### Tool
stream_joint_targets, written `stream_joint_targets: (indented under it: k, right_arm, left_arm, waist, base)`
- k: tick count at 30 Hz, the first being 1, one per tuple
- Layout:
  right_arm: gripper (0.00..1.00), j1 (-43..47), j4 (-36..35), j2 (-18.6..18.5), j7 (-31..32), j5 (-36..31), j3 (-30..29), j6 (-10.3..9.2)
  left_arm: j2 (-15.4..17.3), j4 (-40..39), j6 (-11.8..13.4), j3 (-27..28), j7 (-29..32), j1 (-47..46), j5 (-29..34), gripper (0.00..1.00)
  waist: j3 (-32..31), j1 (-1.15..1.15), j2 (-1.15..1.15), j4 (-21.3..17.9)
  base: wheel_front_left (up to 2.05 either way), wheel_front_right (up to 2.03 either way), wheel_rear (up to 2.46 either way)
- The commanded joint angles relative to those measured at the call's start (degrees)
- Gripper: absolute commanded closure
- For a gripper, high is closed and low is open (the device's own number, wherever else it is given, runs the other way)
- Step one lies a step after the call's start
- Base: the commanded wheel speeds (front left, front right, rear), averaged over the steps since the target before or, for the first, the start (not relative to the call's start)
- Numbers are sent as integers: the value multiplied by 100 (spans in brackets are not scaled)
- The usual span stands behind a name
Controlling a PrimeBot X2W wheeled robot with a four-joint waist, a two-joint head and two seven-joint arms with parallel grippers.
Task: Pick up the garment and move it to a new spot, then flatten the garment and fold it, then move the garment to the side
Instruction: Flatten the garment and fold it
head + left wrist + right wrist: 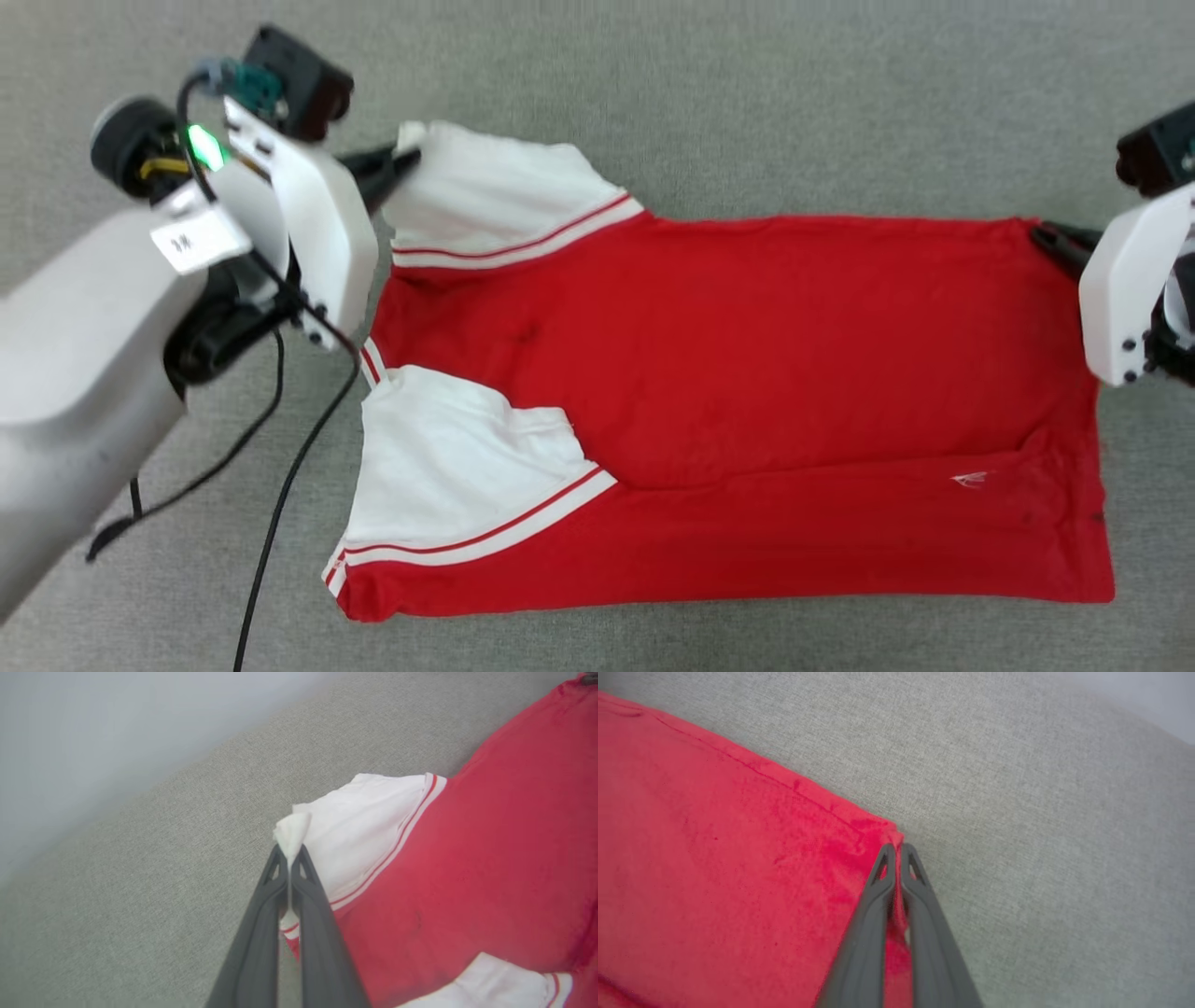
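The garment [747, 373] lies spread on the grey fabric surface [747, 84], turned sideways in the head view, with its two white sleeve ends to the left and its hem to the right. One sleeve sits at the far left and the other at the near left, each edged with thin red-and-white stripes. A tiny white mark [969, 480] shows on the red cloth near the hem, on the near right.

The left gripper [397, 166] is at the far-left corner of the shirt. In the left wrist view its two dark fingers [261, 933] are pressed together, with a tuft of white sleeve cloth pinched between the tips.

The right gripper [1050, 238] is at the far-right corner, on the hem. In the right wrist view its fingers [868, 933] are closed, with red cloth caught between them.

The shirt's body stretches between the two grippers, and its near edge rests on the surface.
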Motion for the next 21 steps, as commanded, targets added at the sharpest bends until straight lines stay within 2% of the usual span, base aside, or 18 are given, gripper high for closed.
stream_joint_targets:
  k: [1,13,21]
  right_arm:
    - [100,223,-42,-59,-210,25,43,-5]
    - [100,1400,-374,-181,-1067,7,-191,-5]
    - [100,2506,-810,-237,-1315,-38,-700,-5]
  left_arm:
    - [99,-146,100,-30,-88,264,-46,100]
    - [629,-1124,740,-194,-379,1599,-281,100]
    - [849,-1533,1046,-443,-419,2451,-495,100]
  waist:
    - [-303,0,0,-19]
    - [-1023,0,0,19]
    - [-1379,0,0,80]
  base:
    - [0,0,0]
    - [0,0,0]
    - [0,0,0]
